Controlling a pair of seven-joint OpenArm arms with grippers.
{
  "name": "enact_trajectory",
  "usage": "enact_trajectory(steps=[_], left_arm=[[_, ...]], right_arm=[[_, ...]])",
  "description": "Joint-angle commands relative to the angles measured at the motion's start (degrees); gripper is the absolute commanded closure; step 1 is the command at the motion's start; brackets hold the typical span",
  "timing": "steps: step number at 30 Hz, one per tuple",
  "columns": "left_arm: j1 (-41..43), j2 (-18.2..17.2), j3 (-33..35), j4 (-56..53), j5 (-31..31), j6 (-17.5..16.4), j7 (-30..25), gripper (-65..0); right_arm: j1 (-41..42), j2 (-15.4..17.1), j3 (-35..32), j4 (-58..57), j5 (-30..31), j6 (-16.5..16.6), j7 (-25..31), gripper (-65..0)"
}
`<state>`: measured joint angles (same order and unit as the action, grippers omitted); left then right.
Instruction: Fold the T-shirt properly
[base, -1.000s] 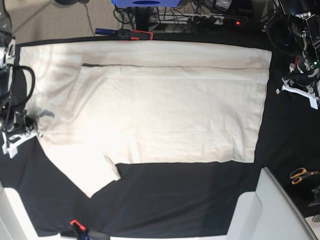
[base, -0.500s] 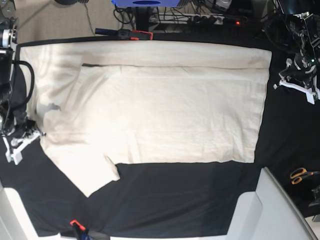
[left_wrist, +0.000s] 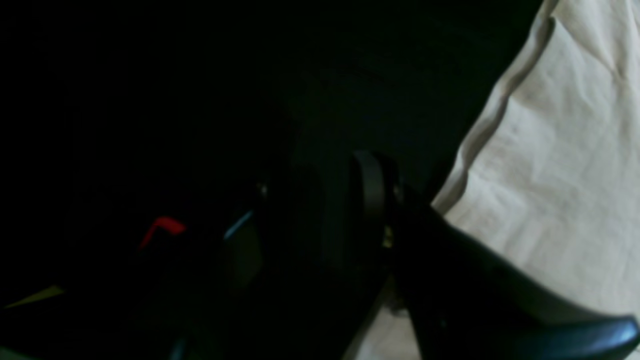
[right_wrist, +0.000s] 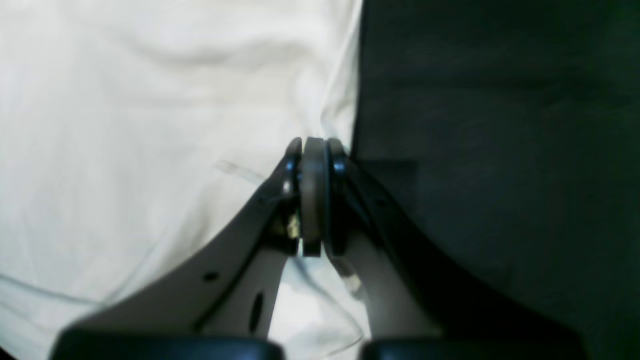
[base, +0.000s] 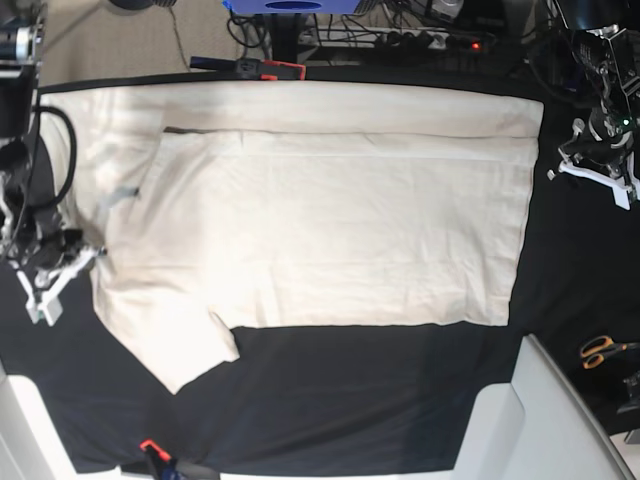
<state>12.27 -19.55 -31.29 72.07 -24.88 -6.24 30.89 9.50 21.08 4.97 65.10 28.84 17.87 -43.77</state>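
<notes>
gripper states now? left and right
Left gripper: off the T-shirt, over the black tablecloth; partly open.
Right gripper: shut, pinching the T-shirt's edge.

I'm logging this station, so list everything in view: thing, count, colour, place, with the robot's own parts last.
Cream short-sleeved cotton T-shirt: one, cream, spread flat across the table's middle, far edge folded over.
Black tablecloth: one, black, under the shirt.
Orange-handled scissors: one pair, orange and metal, right edge of the base view.
Red-and-black clamp: one, at the table's far edge.
Orange-tipped clamp: one, at the near edge.
Blue stand base: one, blue, beyond the table.
Right gripper: one, black and white, shut at the shirt's edge, whether on cloth is unclear.
Left gripper: one, white, over tablecloth beside the shirt, partly open.
</notes>
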Motion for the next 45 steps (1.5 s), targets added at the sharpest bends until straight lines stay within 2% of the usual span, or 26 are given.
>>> enact_trajectory(steps=[1,6,13,21,24,25,28,31,35,42,45], left_arm=[[-0.36,-1.24,-0.32,0.85,-0.21,-0.13,-1.05,-20.1],[-0.36,-1.24,-0.32,0.76,-0.21,-0.13,-1.14,-20.1],[-0.36,-1.24,-0.32,0.76,-0.21,-0.13,-1.22,-20.1],[-1.59,-1.15,-0.32,0.59,-0.21,-0.13,-1.14,-20.1],[-1.59,-1.15,-0.32,0.59,-0.21,-0.13,-1.14,-20.1],[-1.59,-1.15,-0.32,0.59,-0.21,-0.13,-1.14,-20.1],[-1.59,-1.15,-0.32,0.59,-0.21,-0.13,-1.22,-20.1],[-1.59,-1.15,-0.32,0.59,-0.21,-0.13,-1.22,-20.1],[-1.59,-1.33,-0.32,0.59,-0.21,-0.13,-1.22,-20.1],[-1.59,-1.33,-0.32,0.59,-0.21,-0.13,-1.22,-20.1],[-1.59,-1.33,-0.32,0.59,-0.21,-0.13,-1.22,-20.1]], right_arm=[[0.83,1.20,0.43,2.02,0.39,-0.07,0.47,0.0],[-1.89,1.20,1.05,6.33,0.39,-0.07,-1.73,0.0],[-6.46,-0.38,7.99,13.18,0.39,0.02,-7.35,0.0],[-7.87,-2.93,7.56,12.92,0.21,-0.07,-7.62,-0.3],[-7.87,-4.33,7.91,13.01,0.13,-0.07,-7.62,-6.3],[-7.87,-4.33,7.91,13.10,0.13,-0.07,-7.62,-10.1],[-7.61,-4.42,7.91,13.54,0.13,-0.07,-7.62,-26.9],[-5.58,-4.33,7.91,13.10,0.13,-0.07,-7.53,-36.9],[0.04,-3.89,7.38,7.38,0.04,-0.07,-7.53,-37.4],[9.54,-0.20,7.03,-10.20,-0.05,0.11,-6.47,-36.0],[11.21,1.64,2.10,-13.28,-0.05,0.02,-4.36,-34.8]])
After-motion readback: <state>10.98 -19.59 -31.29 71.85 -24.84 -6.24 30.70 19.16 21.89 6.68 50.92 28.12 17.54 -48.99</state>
